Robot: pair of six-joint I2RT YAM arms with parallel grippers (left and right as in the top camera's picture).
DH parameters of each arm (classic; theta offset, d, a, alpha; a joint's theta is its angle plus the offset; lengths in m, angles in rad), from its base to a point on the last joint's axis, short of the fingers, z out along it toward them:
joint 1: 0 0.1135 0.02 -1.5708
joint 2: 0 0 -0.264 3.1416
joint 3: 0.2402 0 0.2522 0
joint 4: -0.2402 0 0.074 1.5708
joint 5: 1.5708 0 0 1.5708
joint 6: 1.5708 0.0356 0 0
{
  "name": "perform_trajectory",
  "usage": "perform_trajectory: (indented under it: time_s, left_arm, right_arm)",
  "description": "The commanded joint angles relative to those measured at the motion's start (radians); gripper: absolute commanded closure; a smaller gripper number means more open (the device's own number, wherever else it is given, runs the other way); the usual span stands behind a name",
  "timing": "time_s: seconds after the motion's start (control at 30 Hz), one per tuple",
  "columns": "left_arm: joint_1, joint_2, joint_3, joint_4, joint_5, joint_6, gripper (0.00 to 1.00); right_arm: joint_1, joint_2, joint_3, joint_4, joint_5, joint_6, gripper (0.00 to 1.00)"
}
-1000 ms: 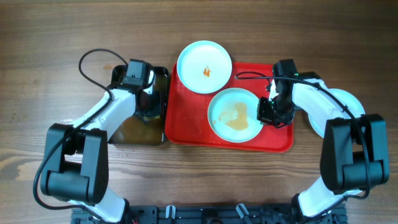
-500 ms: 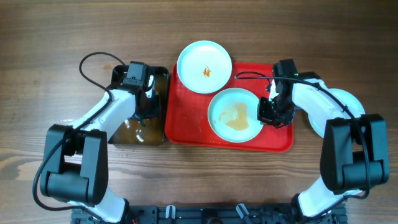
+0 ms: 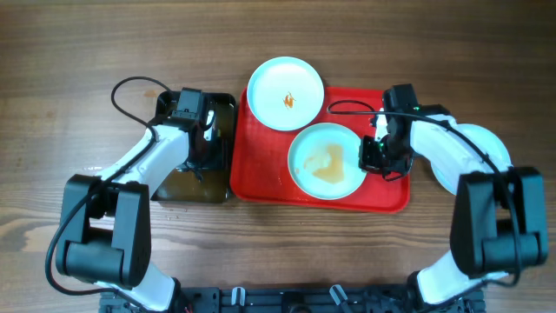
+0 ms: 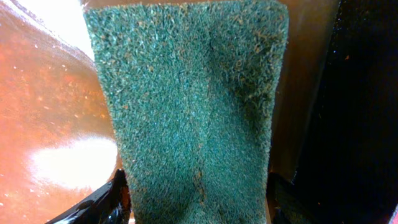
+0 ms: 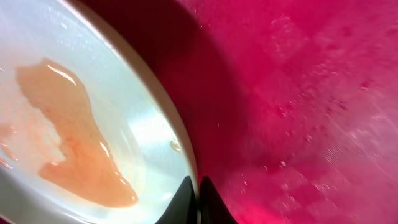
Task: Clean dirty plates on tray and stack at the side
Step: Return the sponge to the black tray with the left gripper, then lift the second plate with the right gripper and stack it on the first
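Left gripper (image 4: pixel 198 198) of mine clamps scouring pad (image 4: pixel 186 93) at tub (image 3: pixel 174 187). Right gripper (image 5: pixel 198 196) pinches rim of smeared plate (image 5: pixel 81 81) on tray (image 5: pixel 298 93). Pin rim firmly, bring pad wet, scrub sauce outward.

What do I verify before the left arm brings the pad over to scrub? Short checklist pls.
1. Left gripper grips the green scouring pad: ok.
2. Pad wet: cannot tell; it is at the black plastic tub of brown water.
3. Right gripper shut on the rim of the pale round plate with the sauce film: ok.
4. That plate lies inside the red rectangular plastic tray: ok.
5. Second pale round plate with the orange smear fully on the tray: not ok, it overhangs the far rim.
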Motion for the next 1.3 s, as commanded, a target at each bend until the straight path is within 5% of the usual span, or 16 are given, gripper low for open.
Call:
perform_trajectory:
  time_s: [0.0,0.27,0.47,0.67,1.03,1.13,1.27]
  left_arm:
    - [0.002,-0.011,-0.008,-0.001,0.020,-0.003,0.33]
    - [0.002,-0.011,-0.008,0.005,0.020,-0.003,0.31]
    - [0.002,-0.011,-0.008,0.014,0.020,-0.002,0.29]
    - [0.002,-0.011,-0.008,0.027,0.020,-0.002,0.28]
    - [0.002,-0.011,-0.008,0.028,0.020,-0.002,0.28]
    - [0.002,-0.011,-0.008,0.028,0.020,-0.002,0.28]
    - [0.002,-0.011,-0.008,0.028,0.020,-0.002,0.28]
  right_arm:
    - [-0.002,-0.182,0.019,0.003,0.161,-0.018,0.96]
    - [0.011,-0.371,0.019,0.024,0.395,-0.021,0.96]
    - [0.268,-0.383,0.019,0.050,0.727,-0.063,0.96]
    - [0.590,-0.383,0.019,0.239,1.038,-0.346,0.96]
    - [0.659,-0.383,0.016,0.417,1.150,-0.730,0.96]
    - [0.658,-0.383,0.016,0.430,1.162,-0.719,0.96]
    - [0.612,-0.383,0.015,0.428,1.145,-0.455,0.96]
